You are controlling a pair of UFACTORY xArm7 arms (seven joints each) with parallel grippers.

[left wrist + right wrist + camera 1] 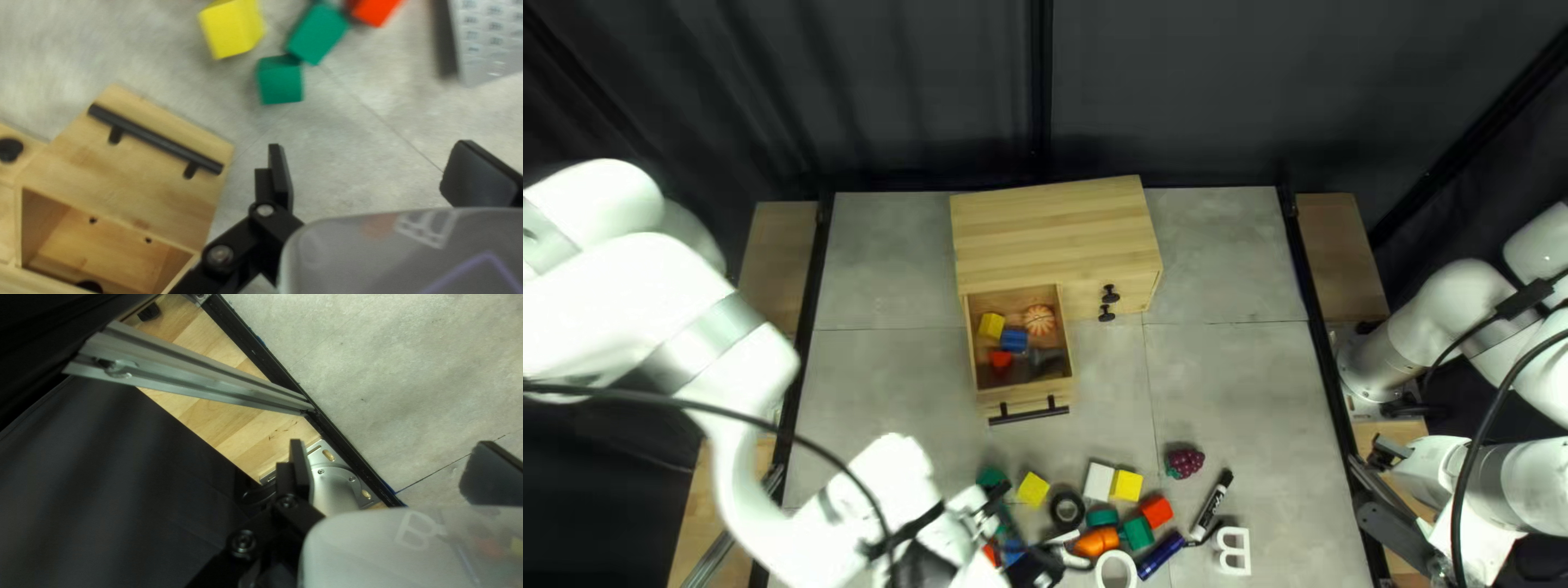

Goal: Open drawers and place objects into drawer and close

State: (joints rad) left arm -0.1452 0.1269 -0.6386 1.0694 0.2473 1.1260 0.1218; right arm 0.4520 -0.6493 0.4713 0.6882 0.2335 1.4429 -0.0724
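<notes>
Two white robot arms: left [730,348], reaching over the near left of the table; right [1514,479], standing at the right edge.

One tabletop [1231,392], grey, in large panels.

One pale wooden cabinet [1051,234], set toward the table's far edge.

One drawer [1000,403], pulled open from the cabinet's left part, holding a small orange ball [1039,319], a yellow block [991,326], a blue piece [1014,341], a red piece [1000,360] and a dark grey item, indistinct.

One left gripper [1022,531], above the near part of the table; fingers [281,174] spread, bare floor of grey tabletop between them in its wrist view, with two green blocks [279,80] ahead.

One right gripper [1374,479], by the table's right edge; fingers [300,468] spread, gripping nothing.

One black bar handle [1029,413], across the open drawer's front.

One black marker [1212,504], lying near a white letter [1234,552].

One white ring [1116,568], just beside a dark blue cylinder [1161,555].

One black ring [1067,510], near an orange piece [1097,541].

One bunch of toy grapes [1185,462], between the cabinet and the marker.

One white block [1099,481], touching a second yellow block [1127,486]; a red block [1157,512] nearby.

Two dark knobs [1111,294], on the cabinet front, right of the open drawer.
</notes>
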